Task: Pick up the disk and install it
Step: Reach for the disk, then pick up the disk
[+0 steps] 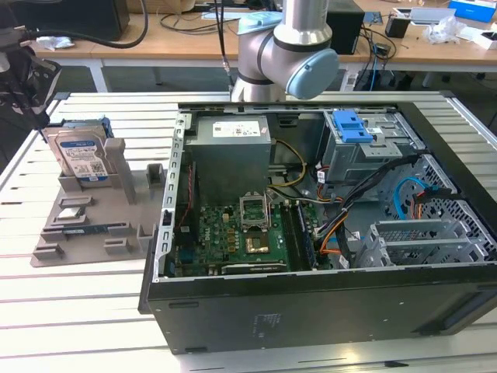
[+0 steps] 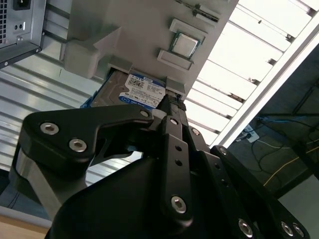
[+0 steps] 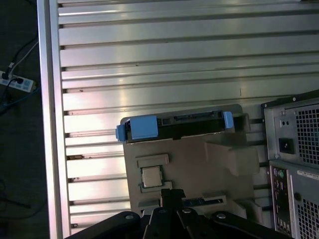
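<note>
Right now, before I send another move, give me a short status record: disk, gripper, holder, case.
disk: stands on edge in the grey holder, blue rails visible, not yet lifted
gripper: above the holder, pointed at the disk; contact cannot be told
grey holder: on the slatted table, to the exterior view's left of the case; also carries a processor chip
computer case: lying open, motherboard exposed, blue latch on the drive cage
install: not done
</note>
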Motion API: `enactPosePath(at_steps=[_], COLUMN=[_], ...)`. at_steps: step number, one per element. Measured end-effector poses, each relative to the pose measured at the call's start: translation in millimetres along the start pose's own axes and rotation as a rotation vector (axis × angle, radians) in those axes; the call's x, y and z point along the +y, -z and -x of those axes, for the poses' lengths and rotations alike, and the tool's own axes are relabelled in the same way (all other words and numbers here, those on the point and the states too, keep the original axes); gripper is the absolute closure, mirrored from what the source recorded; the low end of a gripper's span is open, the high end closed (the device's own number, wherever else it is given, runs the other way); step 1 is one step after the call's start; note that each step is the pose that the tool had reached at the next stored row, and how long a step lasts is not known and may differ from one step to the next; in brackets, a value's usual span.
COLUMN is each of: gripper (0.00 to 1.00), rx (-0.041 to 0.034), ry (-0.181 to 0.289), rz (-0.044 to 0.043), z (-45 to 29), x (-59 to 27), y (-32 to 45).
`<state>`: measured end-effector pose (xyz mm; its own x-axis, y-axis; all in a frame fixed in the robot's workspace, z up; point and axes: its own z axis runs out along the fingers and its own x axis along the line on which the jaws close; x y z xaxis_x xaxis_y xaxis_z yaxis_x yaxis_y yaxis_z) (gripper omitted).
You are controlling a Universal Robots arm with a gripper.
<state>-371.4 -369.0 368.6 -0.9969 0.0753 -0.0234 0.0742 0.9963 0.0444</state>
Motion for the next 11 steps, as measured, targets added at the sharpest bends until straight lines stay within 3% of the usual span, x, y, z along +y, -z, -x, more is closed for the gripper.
enactPosePath(at_steps=[7,11], gripper=[0.89,0.89], rx=[0.0,0.0015], ry=[0.0,0.034], rz=[0.0,0.0008], z=[0.0,-0.1], x=[0.0,0.0], y=[-0.3,-0.3])
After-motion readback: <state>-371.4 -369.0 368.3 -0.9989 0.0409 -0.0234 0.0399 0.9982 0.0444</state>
